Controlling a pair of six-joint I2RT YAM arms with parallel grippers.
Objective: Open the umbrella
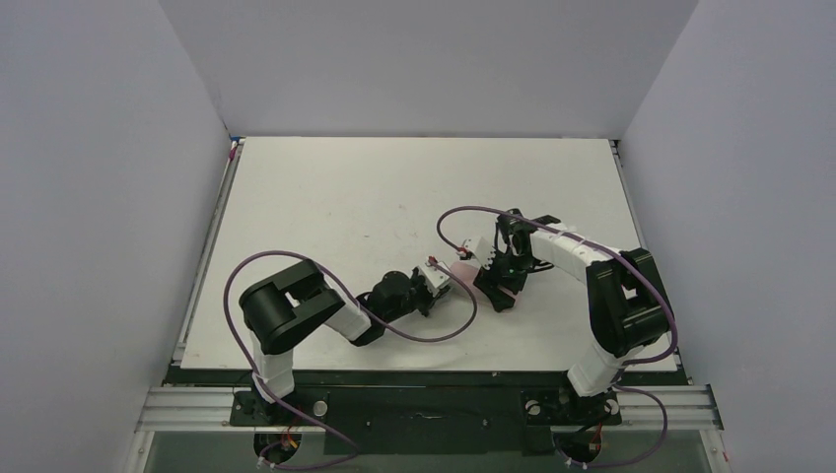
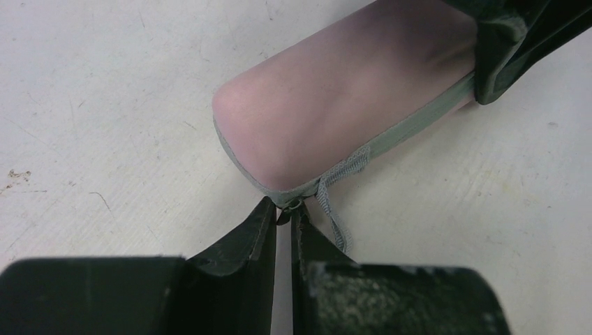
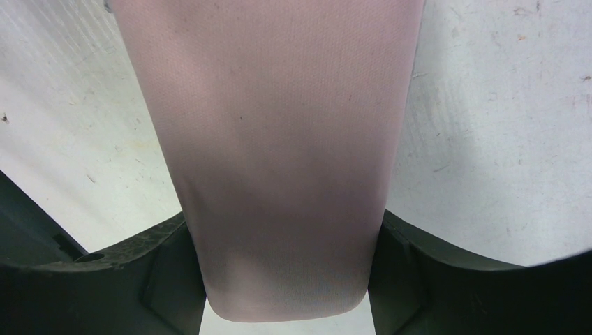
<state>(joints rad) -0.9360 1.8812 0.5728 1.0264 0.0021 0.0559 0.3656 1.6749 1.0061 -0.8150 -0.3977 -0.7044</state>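
The umbrella is hidden; only its closed pink clamshell case (image 2: 342,98) shows, lying on the white table between the arms (image 1: 461,268). A grey zip band runs round its edge, with a grey strap loop (image 2: 335,185) at the near end. My left gripper (image 2: 285,209) is shut on the small metal zip pull (image 2: 294,204) at that end; in the top view the gripper (image 1: 441,279) is just left of the case. My right gripper (image 3: 286,279) is shut across the width of the case (image 3: 279,139), one finger on each long side, at the far end (image 1: 498,274).
The white table (image 1: 325,207) stretches behind and to the left of the arms, with grey walls on three sides. Purple cables loop over both arms. My right gripper's finger (image 2: 509,49) shows at the top right of the left wrist view.
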